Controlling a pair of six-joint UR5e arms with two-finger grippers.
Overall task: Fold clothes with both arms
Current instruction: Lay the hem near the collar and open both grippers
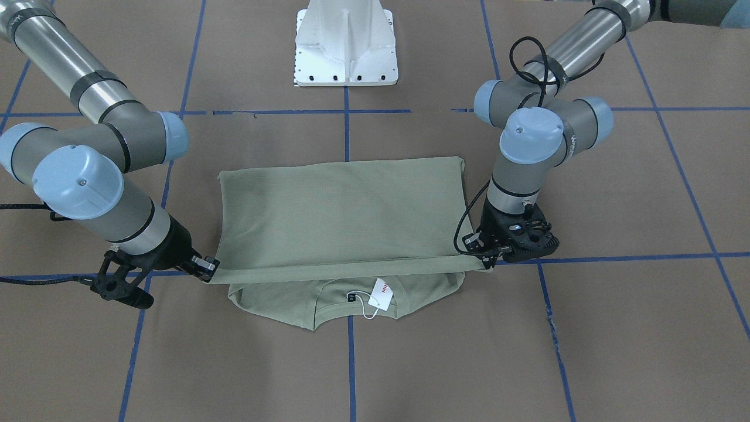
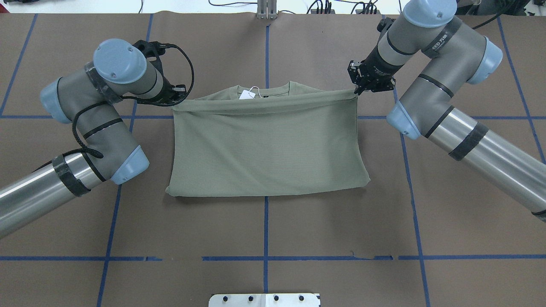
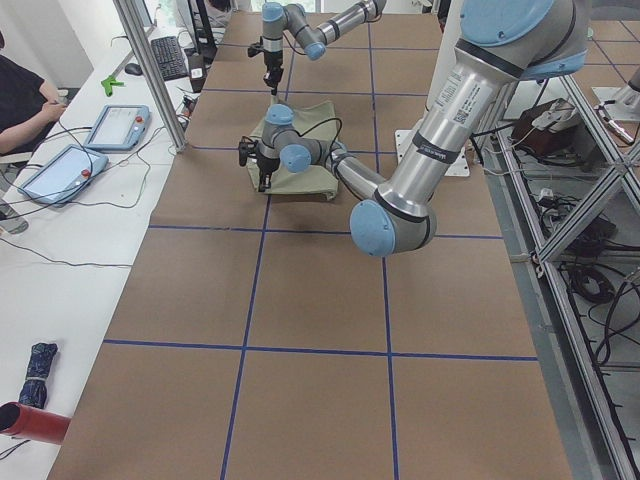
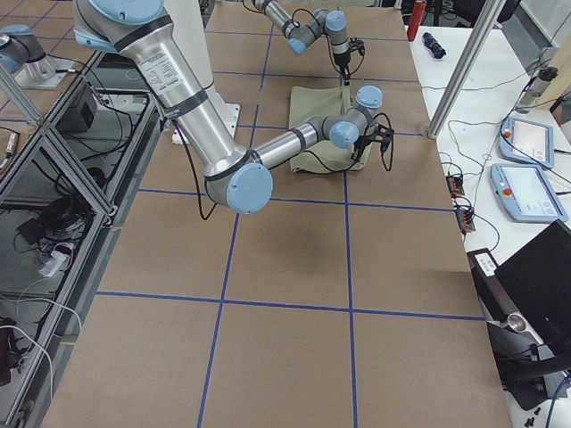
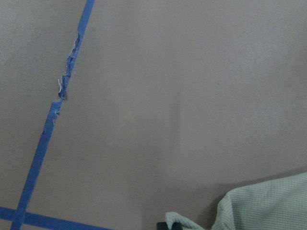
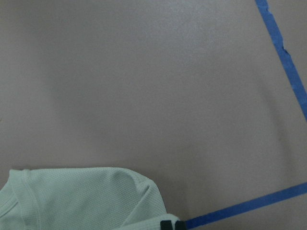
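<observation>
The shirt (image 1: 340,217) lies mid-tabletop (image 1: 410,363), doubled over itself. Its upper layer rises to a taut edge that hangs just short of the collar (image 1: 337,285). We see the right hand (image 1: 205,268) clamped on 1 corner of that edge and the left hand (image 1: 487,262) clamped on the other, with the cloth stretched straight between the 2.

We judge the main risks as these:
- If 1 hand releases before the other, or a corner slips from its pinch, the edge would sag and land skewed.
- If the 2 hands pull further apart, the knit could stretch or drag the lower layer across the tabletop and spoil the fold.
- Laying the edge over the hang tag (image 1: 382,293) could leave a lump or bend it.

The front-facing view shows the collar, dark neck label (image 1: 351,298) and tag below the raised edge. The overhead view shows that too, and it shows the crease (image 2: 266,192) nearest the robot, lying fairly straight. The wrist views give only a cloth corner and bare tabletop, and the side views are too small to read either grip.
</observation>
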